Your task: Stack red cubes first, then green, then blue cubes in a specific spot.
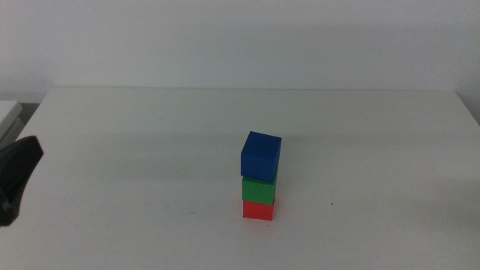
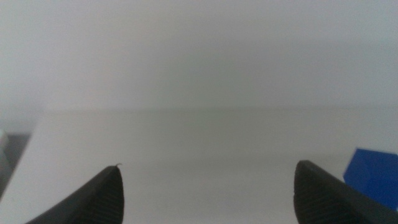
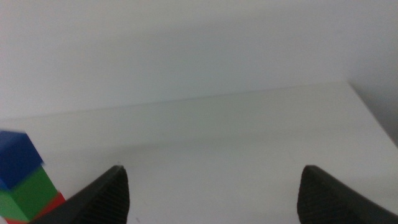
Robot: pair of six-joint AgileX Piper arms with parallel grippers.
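The three cubes stand in one stack on the white table (image 1: pixel 360 127), a little right of the middle. The red cube (image 1: pixel 258 210) is at the bottom, the green cube (image 1: pixel 259 188) on it, the blue cube (image 1: pixel 261 156) on top, turned slightly. My left gripper (image 1: pixel 13 180) is at the left edge, far from the stack, open and empty (image 2: pixel 208 186); the blue cube (image 2: pixel 373 177) shows beside one jaw. My right gripper (image 3: pixel 214 190) is open and empty, out of the middle view; the stack shows in its view with blue (image 3: pixel 17 158), green (image 3: pixel 28 193) and red (image 3: pixel 55 202).
A pale object (image 1: pixel 9 112) lies past the table's far left corner. The white wall (image 1: pixel 240 37) stands behind the table's far edge.
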